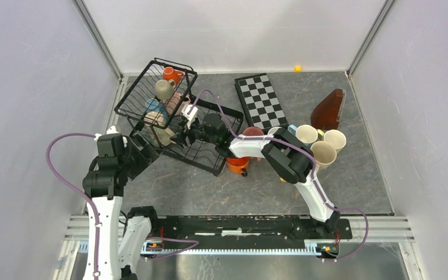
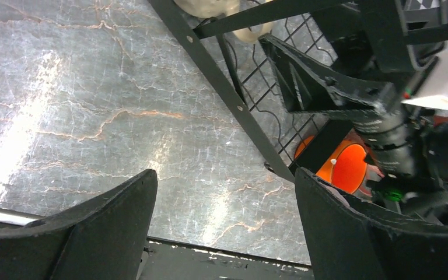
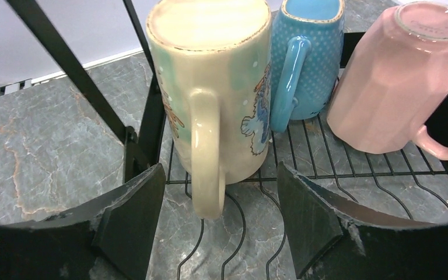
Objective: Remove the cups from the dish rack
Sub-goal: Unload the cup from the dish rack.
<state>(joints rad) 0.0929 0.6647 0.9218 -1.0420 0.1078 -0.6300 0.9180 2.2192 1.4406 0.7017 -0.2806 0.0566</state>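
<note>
Right gripper [image 3: 220,181]: released, straddling the cream mug [image 3: 221,87] by its handle, centre frame.
Left gripper [image 2: 224,186]: released, empty, above table [image 2: 93,116] beside dish rack [image 2: 210,70], upper right.

The left arm [image 1: 109,219] and right arm [image 1: 289,160] wear white shells with bulky black joints, each trailing a mauve cable [image 1: 49,154]. The left pincer [image 2: 224,216] and right pincer [image 3: 219,224] have thick matte-black fingers [image 3: 128,227], the right one's scuffed pale at the edges.

1 dish rack [image 1: 207,158] is counted, with at least 5 cups [image 1: 164,88] inside; at least 5 more are counted on the table [image 1: 210,192] at right, and 1 checkerboard [image 1: 261,100].
</note>
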